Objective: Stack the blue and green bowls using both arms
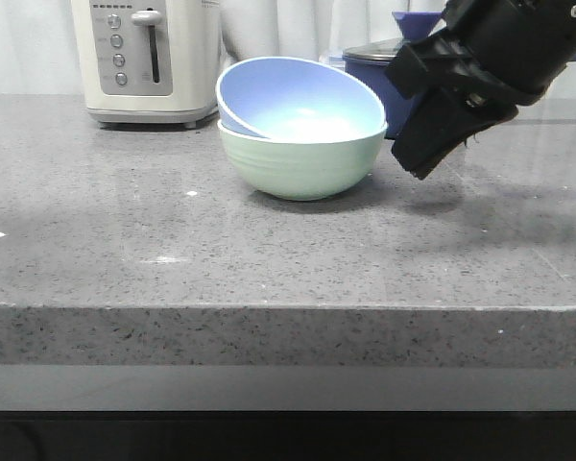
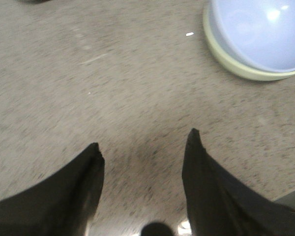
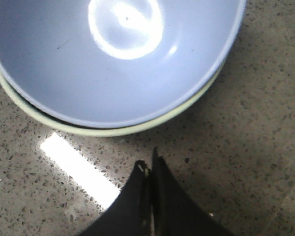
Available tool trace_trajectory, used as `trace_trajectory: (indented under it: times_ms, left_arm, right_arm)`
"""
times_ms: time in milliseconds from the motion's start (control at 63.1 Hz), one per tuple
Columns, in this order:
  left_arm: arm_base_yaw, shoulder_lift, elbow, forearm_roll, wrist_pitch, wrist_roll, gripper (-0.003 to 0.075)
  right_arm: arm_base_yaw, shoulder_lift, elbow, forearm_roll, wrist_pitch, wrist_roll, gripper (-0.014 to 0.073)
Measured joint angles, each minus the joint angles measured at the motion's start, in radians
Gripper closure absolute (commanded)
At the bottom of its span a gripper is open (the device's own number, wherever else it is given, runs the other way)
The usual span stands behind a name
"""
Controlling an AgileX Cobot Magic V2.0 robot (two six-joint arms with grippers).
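Now blue bowl (image 1: 298, 101) tilted inside green bowl (image 1: 302, 163), counter (image 1: 269, 250) around.

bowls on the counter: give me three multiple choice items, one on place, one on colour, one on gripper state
1. Where is the blue bowl?
A. inside the green bowl, tilted
B. beside the green bowl, apart from it
C. upside down on the toaster

2. What colour is the saucepan behind the bowls?
A. red
B. dark blue
C. white

3. How do the two grippers stand?
A. both shut
B. left shut, right open
C. left open, right shut

Answers:
1 A: in the front view the blue bowl sits in the green one with its rim raised on the left side.
2 B: its dark blue wall shows behind the bowls, to their right.
3 C: the left gripper shows bare counter between its spread fingers; the right gripper has its fingers pressed together, holding nothing.
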Motion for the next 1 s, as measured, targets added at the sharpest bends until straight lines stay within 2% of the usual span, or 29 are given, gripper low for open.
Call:
trace_trajectory:
  times_ms: [349,602,856,999]
  left_arm:
    - [0.002,-0.334,0.227,0.020,-0.041,-0.060,0.0353]
    - [0.002,-0.454,0.277,0.018,-0.079,-0.064,0.0353]
    - [0.002,-0.459,0.282,0.018,-0.087,-0.064,0.0353]
    - [0.002,-0.459,0.282,0.018,-0.107,-0.064,0.0353]
  right_arm:
    - [0.000,0.000,0.000,0.000,0.000,0.000,0.0657]
    - [0.000,-0.002,0.000,0.000,0.026,0.004,0.0657]
    - [0.000,-0.132,0.000,-0.008,0.122,0.164,0.0657]
    - [0.000,-0.251,0.000,-0.089,0.173,0.265,0.0657]
